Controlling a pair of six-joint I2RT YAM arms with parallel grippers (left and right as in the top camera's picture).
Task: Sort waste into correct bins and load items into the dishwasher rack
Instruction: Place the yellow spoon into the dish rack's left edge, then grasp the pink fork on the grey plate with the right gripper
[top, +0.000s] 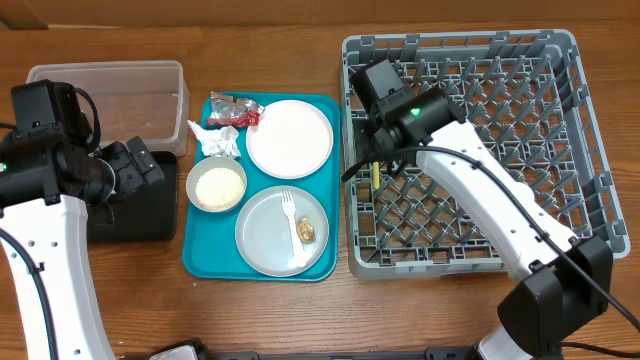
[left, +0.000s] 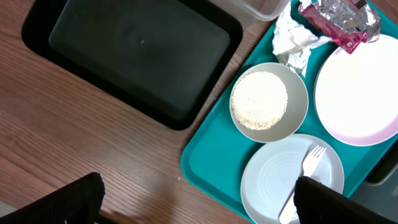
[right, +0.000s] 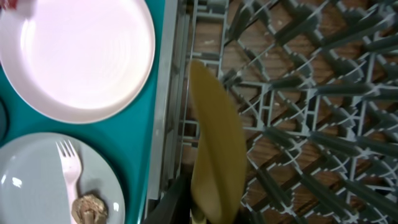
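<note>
My right gripper (top: 376, 165) is shut on the yellow plate (right: 214, 149) and holds it over the left edge of the grey dishwasher rack (top: 520, 150). My left gripper (left: 199, 208) is open and empty, over the table between the black tray (left: 137, 56) and the teal tray (left: 211, 155). On the teal tray sit a pinkish plate (top: 290, 138), a white plate (top: 262, 235) with a white fork (top: 292, 228) and brown scrap (top: 308, 231), a bowl (top: 216, 186) of rice, a crumpled napkin (top: 218, 138) and a red wrapper (top: 234, 112). No cup shows.
The clear tub (top: 110, 85) stands at the back left, behind the black tray (top: 135, 215). The rack's upright pegs (right: 298, 112) fill the space to the right of the yellow plate. Bare wooden table lies in front of the trays.
</note>
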